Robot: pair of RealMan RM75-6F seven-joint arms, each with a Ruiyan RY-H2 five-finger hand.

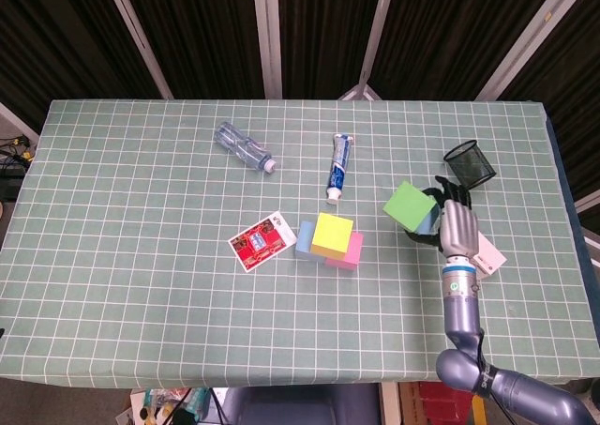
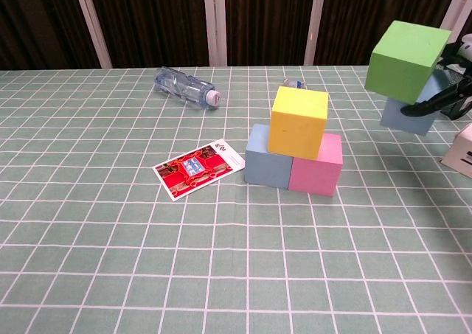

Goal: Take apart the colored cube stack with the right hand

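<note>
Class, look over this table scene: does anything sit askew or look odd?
Yes. The right robot hand holds two cubes in the air at once, the green cube tilted, with a blue cube under it. The yellow cube straddles the two lower cubes. A water bottle lies on its side.

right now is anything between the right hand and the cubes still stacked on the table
Nothing visible. The right hand holds the green cube and a blue cube aloft; bare tablecloth separates it from the yellow cube stack.
</note>
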